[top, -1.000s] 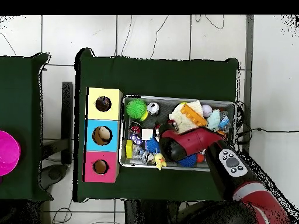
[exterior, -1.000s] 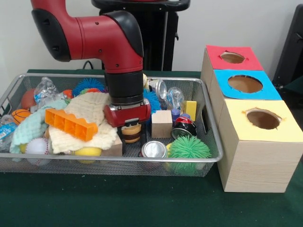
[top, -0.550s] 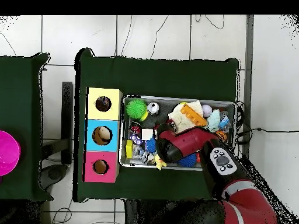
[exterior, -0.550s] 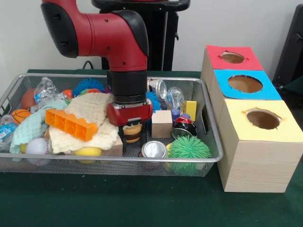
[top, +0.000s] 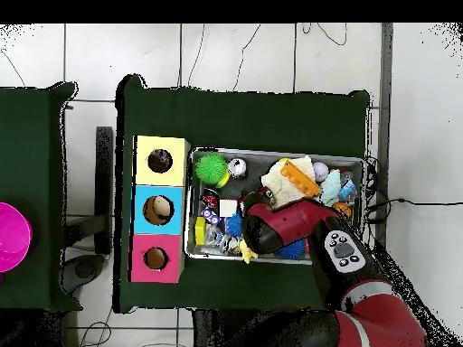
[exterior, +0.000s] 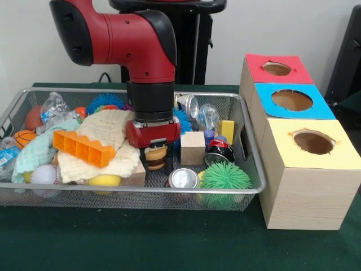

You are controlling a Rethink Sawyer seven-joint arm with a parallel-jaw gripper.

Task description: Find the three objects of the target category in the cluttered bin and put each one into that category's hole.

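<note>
Gripper (exterior: 156,153) at the bin (exterior: 251,179): you are looking at jaws that are pinching a small banded toy (exterior: 156,160), brown and yellow, seemingly turned wood, which is sitting directly between them with a dark finger on each flank. Judged from its look, the toy is stiff, light and smooth-sided, so it is likely to slip rather than crush; the flat sides of the wider bands are offering you the surest hold. Just to one side of the jaws a plain wooden cube (exterior: 193,148) is standing, and on the opposite side a cream cloth (exterior: 107,132) is lying; a can (exterior: 184,178) is resting in front of and below them. Compared with half a second ago, the wrist is sitting at about the same height and the toy is staying down with it, which is suggesting no lift is under way. The yellow-topped box (exterior: 313,142) is waiting well apart, outside the bin.
</note>
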